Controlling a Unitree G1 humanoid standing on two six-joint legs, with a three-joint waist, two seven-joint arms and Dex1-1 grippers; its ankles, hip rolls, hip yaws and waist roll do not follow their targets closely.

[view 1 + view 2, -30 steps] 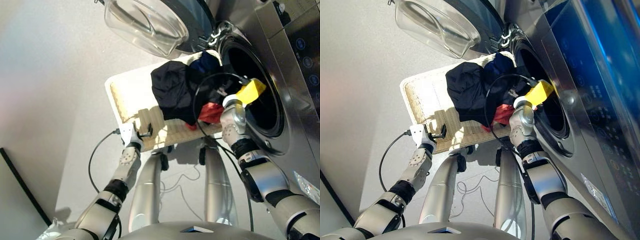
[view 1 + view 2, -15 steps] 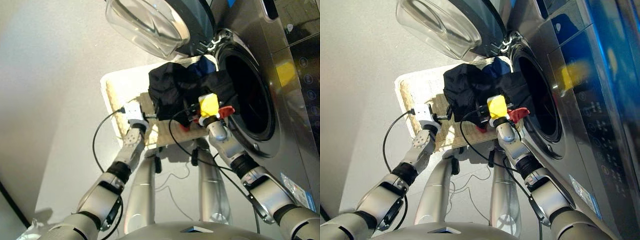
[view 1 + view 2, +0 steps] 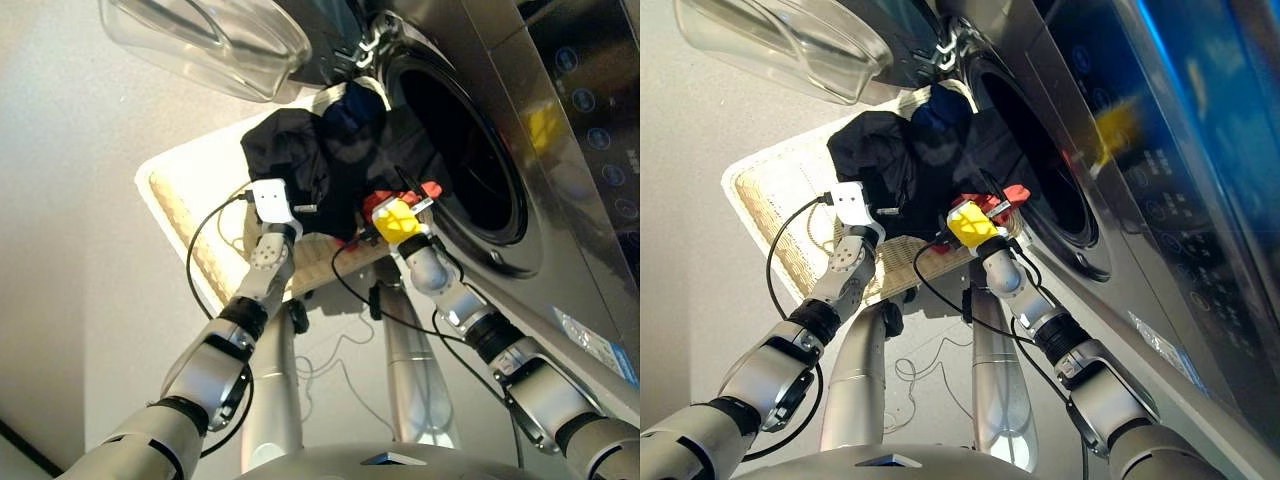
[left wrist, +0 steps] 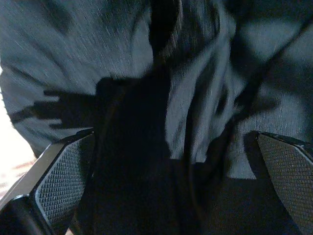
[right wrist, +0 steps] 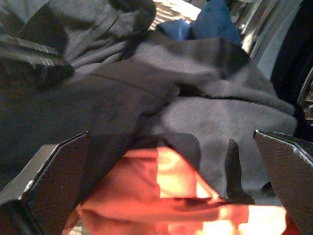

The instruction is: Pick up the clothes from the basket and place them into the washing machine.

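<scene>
Both wide-open end effectors now closer against clothes, basket half hidden.

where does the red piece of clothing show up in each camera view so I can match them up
Left eye view: the red garment peeks out at the pile's edge nearest the washing machine, just past the right gripper.
Right eye view: same spot, beside the drum opening.
Left wrist view: not in it; only dark cloth.
Right wrist view: low in the middle, under black cloth.
Shared landmark: the black clothes lying over it.
</scene>
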